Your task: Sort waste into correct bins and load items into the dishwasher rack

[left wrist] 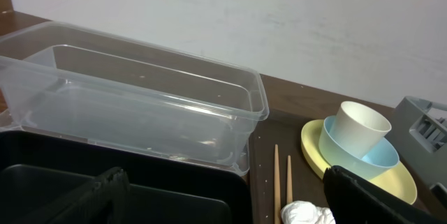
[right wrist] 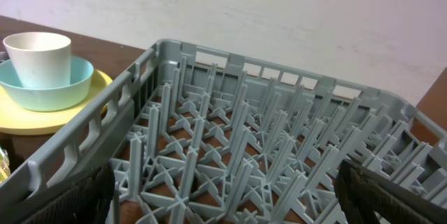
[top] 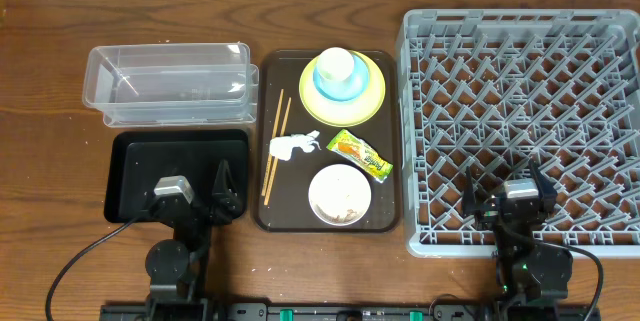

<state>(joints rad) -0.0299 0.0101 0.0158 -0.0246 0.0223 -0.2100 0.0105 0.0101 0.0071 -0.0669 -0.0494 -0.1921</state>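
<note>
On the brown serving tray, a white cup (top: pixel 335 62) sits in a light blue bowl (top: pixel 354 87) on the yellow plate (top: pixel 372 103). Two chopsticks (top: pixel 275 146), a white napkin (top: pixel 293 146), the yellow-green wrapper (top: pixel 360 154) and a white bowl (top: pixel 339 194) with beige scraps lie nearer me. My left gripper (top: pixel 190 176) is open and empty over the black tray (top: pixel 135 156), facing the clear tub (left wrist: pixel 140 105). My right gripper (right wrist: pixel 223 196) is open and empty over the front of the grey rack (top: pixel 520 81).
The brown serving tray (top: pixel 392 186) lies between the black tray and the rack. The clear tub (top: pixel 168 83) stands behind the black tray. The left wrist view shows the napkin (left wrist: pixel 304 213) and chopsticks (left wrist: pixel 276 182) close to my right finger.
</note>
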